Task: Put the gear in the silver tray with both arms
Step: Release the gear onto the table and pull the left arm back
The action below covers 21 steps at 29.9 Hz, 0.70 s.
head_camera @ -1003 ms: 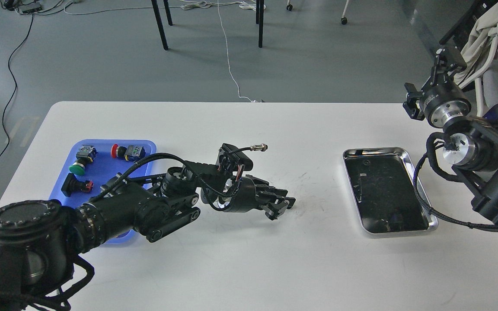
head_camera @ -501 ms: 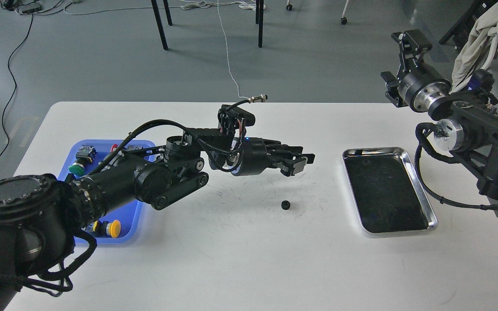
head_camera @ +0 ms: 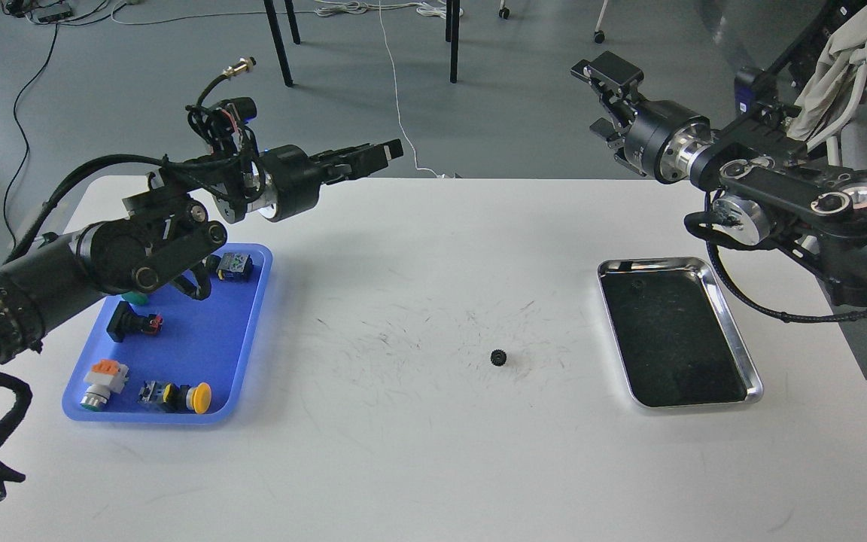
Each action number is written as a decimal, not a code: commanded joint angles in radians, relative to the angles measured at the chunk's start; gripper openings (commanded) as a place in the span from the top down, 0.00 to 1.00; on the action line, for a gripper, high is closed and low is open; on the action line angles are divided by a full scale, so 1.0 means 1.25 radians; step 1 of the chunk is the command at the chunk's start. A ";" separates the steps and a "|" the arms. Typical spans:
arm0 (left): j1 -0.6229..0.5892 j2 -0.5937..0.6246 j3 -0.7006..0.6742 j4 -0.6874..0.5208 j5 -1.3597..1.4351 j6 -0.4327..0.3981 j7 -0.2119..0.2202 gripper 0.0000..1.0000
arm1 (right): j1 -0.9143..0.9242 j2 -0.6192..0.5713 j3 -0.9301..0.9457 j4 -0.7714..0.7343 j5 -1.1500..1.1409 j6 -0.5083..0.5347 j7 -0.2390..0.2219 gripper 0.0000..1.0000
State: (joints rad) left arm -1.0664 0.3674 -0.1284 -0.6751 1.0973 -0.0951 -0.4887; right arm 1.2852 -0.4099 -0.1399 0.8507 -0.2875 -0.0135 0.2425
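The gear [head_camera: 499, 357] is lying mid-frame beside the silver tray [head_camera: 734, 331], awaiting pickup; the right pincer is open, the left one's state is unclear.

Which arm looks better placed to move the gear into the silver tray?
Probably right. The gear lies on the table just left of the silver tray, on the right gripper's side; the left gripper is raised near the blue tray.

1. Bright, even overhead light across the white table [head_camera: 418, 467].
2. Soft, faint shadows toward 12 o'clock.
3. Glints on the silver tray [head_camera: 734, 331] rim at 3 o'clock.
4. Sharp focus throughout.
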 commanded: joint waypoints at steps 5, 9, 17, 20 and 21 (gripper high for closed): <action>0.036 0.067 0.000 0.017 -0.163 0.023 0.000 0.11 | 0.046 0.022 -0.050 0.020 -0.137 0.001 0.000 0.02; 0.038 0.099 0.000 0.028 -0.302 -0.015 0.000 0.11 | 0.108 0.025 -0.134 0.064 -0.215 0.019 0.001 0.02; 0.066 0.104 -0.017 0.103 -0.410 -0.084 0.000 0.11 | 0.183 0.097 -0.288 0.068 -0.274 0.061 0.013 0.01; 0.078 0.099 -0.029 0.168 -0.468 -0.135 0.000 0.11 | 0.192 0.133 -0.322 0.068 -0.355 0.070 0.015 0.01; 0.079 0.091 -0.029 0.191 -0.481 -0.145 0.000 0.11 | 0.197 0.140 -0.330 0.068 -0.384 0.072 0.015 0.01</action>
State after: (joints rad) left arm -0.9753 0.4948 -0.1563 -0.5092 0.5503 -0.2320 -0.4886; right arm 1.5165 -0.2662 -0.5184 0.9355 -0.6791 0.0675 0.2596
